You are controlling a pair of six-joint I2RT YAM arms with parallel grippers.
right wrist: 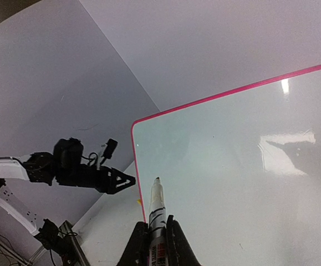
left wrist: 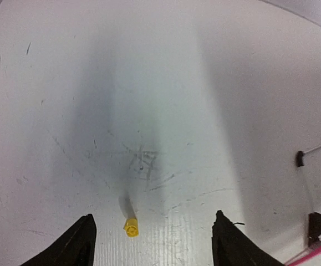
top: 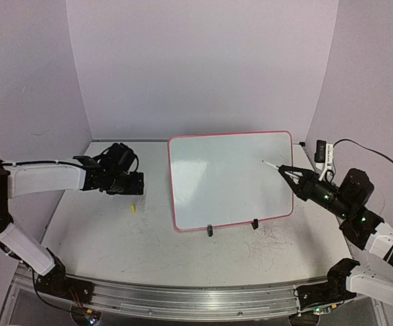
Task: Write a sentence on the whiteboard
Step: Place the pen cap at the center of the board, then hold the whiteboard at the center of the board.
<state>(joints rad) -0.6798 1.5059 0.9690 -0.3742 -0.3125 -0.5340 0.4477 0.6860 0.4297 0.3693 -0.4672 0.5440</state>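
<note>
Pale lilac walls close round a white bench [top: 101, 231], its top scuffed with thin dark scribbles. We see the whiteboard [top: 230, 180] propped at a slant on it, a little toward 3 o'clock of the middle. Its pink border runs all round, and two black clips [top: 210, 230] sit on the 6 o'clock edge.

At 9 o'clock of the board, well apart from it, the left fingers [top: 138, 183] hang low over the bench and are spread wide, gripping nothing. From the left wrist view, a small yellow cap [left wrist: 131, 228] lies on the bench between them, clear of both and nearer the one at 9 o'clock. From above, the cap is just at 6 o'clock of those fingers.

The right fingers [top: 288, 172] reach in over the board's 3 o'clock edge and are pressed together on a marker [right wrist: 156, 213]. Its barrel is pinched between them and its uncapped tip points toward 10 o'clock, over the board's 2 o'clock quarter. We cannot tell whether the tip touches the board or rides just above it.
</note>
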